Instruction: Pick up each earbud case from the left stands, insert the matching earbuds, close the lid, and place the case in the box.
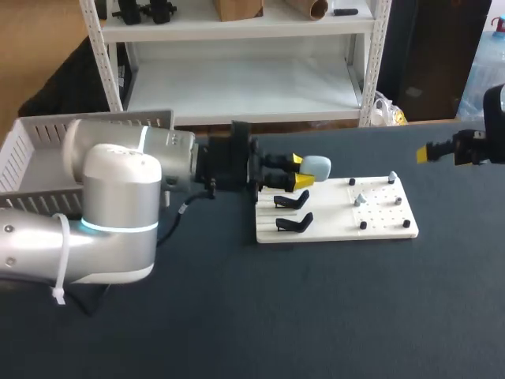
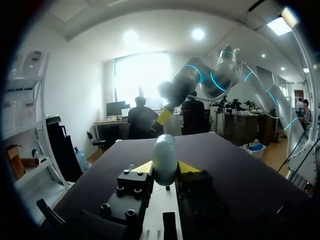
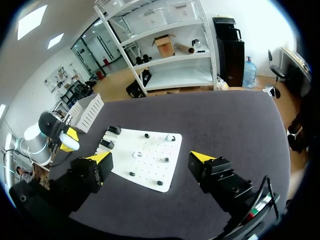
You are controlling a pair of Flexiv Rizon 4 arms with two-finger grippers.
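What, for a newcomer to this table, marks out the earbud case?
Find the white board on the dark table. At its left end the left pincer grips a pale blue, egg-shaped case. Unlike the black stands nearby, it is rounded and light.

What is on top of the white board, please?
Two empty black stands, black pegs and two small pale earbuds; the left gripper, holding the case, hides the board's left rear corner.

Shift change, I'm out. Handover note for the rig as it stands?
Left gripper: shut on the pale blue earbud case, held above the white board's stand end.
Right gripper: open, empty, beyond the board's other end.
Two black stands are empty. Two earbuds lie on the board.
To do: insert earbuds, close lid, case into white box. Box contents hidden.
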